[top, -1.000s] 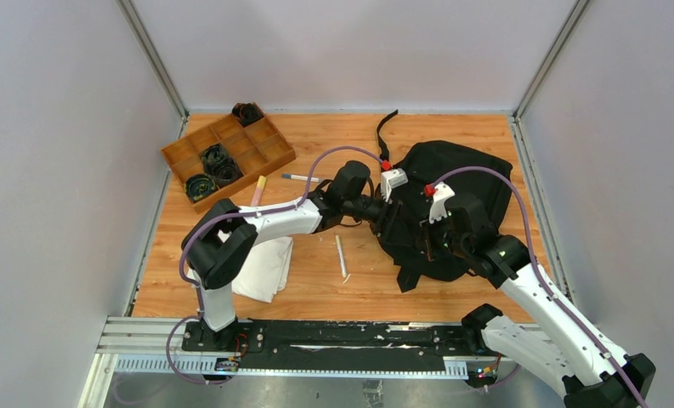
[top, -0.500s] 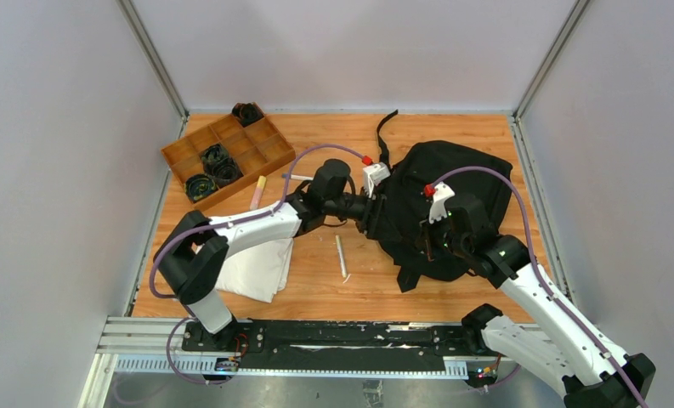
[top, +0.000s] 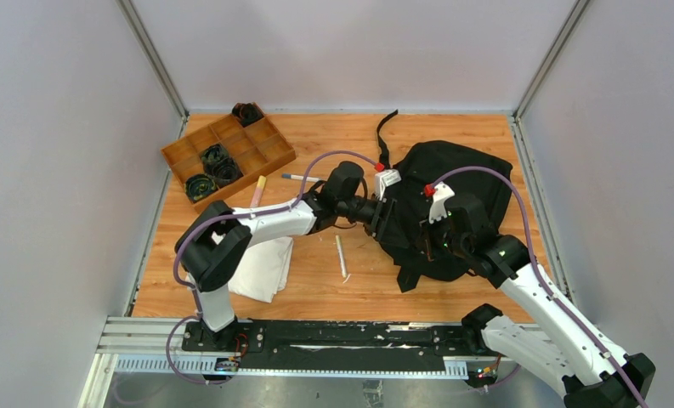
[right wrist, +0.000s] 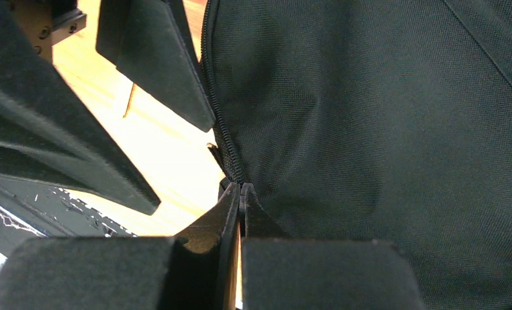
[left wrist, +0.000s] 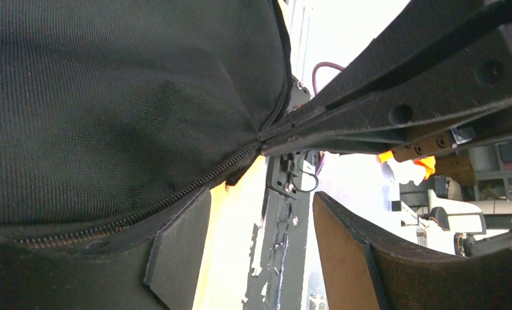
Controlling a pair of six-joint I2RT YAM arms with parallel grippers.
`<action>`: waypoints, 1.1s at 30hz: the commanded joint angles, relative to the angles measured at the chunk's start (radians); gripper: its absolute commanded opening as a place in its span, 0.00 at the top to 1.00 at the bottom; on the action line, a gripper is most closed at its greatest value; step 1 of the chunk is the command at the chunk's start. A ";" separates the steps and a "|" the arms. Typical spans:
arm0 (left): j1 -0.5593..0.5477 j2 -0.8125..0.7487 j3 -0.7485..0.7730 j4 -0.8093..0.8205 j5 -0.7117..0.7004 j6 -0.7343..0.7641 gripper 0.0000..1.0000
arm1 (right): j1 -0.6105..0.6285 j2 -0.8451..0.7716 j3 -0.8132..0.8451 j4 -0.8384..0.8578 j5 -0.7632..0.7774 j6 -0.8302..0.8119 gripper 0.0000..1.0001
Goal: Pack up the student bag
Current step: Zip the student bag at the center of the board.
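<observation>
Jaws: right gripper [right wrist: 240, 194] clenched on student bag [top: 456, 166], left gripper [left wrist: 259, 245] released

Right fingers pinch the fabric at the end of its zipper [right wrist: 217, 110]. Left fingers stand spread, grasping nothing, one just beside the same zipper. Bag lies on the right half of the wooden table [top: 316, 289], both grippers at its left edge

We can read no words, labels, brands or numbers anywhere, neither on the backpack [top: 461, 183] nor the wooden tray [top: 269, 155].
</observation>
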 commanded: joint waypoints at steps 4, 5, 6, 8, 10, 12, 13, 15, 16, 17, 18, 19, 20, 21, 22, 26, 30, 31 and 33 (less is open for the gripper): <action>-0.015 0.046 0.061 0.015 0.017 -0.009 0.34 | 0.001 -0.010 0.011 -0.004 -0.005 0.001 1.00; -0.017 0.049 0.063 0.014 0.015 -0.007 0.34 | 0.001 -0.010 0.011 -0.005 -0.007 0.001 1.00; -0.017 0.051 0.065 0.014 0.013 -0.006 0.34 | 0.001 -0.010 0.011 -0.004 -0.008 0.001 1.00; -0.017 0.053 0.065 0.014 0.011 -0.004 0.34 | 0.001 -0.007 0.011 -0.004 -0.010 0.001 1.00; -0.017 0.053 0.063 0.014 0.007 0.003 0.34 | 0.000 -0.009 0.012 -0.004 -0.010 0.003 1.00; -0.019 0.058 0.067 0.014 0.010 0.008 0.34 | 0.001 -0.009 0.014 -0.003 -0.010 0.002 1.00; -0.022 0.063 0.068 0.014 0.013 0.012 0.35 | 0.001 -0.009 0.014 -0.003 -0.010 0.002 1.00; -0.027 0.074 0.076 0.014 0.015 0.018 0.37 | 0.001 -0.007 0.012 -0.003 -0.010 0.002 1.00; -0.028 0.081 0.081 0.014 0.019 0.017 0.39 | 0.001 -0.006 0.011 -0.003 -0.010 0.003 1.00; -0.028 0.088 0.086 0.014 0.022 0.014 0.40 | 0.001 -0.004 0.010 -0.002 -0.010 0.004 1.00; -0.028 0.092 0.090 0.014 0.022 0.011 0.41 | 0.001 -0.004 0.010 -0.002 -0.012 0.005 1.00; -0.028 0.094 0.091 0.014 0.020 0.013 0.41 | 0.001 -0.006 0.010 -0.001 -0.014 0.007 1.00; -0.028 0.095 0.092 0.014 0.019 0.012 0.41 | 0.001 -0.007 0.010 0.000 -0.016 0.008 1.00; -0.029 0.095 0.093 0.014 0.016 0.014 0.41 | 0.000 -0.008 0.010 -0.001 -0.016 0.008 1.00; -0.029 0.095 0.095 0.014 0.016 0.015 0.41 | 0.001 -0.009 0.011 -0.002 -0.015 0.009 1.00; -0.030 0.098 0.098 0.014 0.019 0.020 0.46 | 0.001 -0.010 0.011 -0.002 -0.014 0.009 1.00; -0.031 0.102 0.101 0.016 0.018 0.016 0.61 | 0.001 -0.003 0.010 0.001 -0.017 0.008 1.00; -0.031 0.105 0.103 0.016 0.016 0.014 0.65 | 0.000 -0.001 0.011 0.001 -0.019 0.009 1.00; -0.031 0.110 0.108 0.018 0.015 0.012 0.72 | 0.001 -0.002 0.011 0.001 -0.018 0.008 1.00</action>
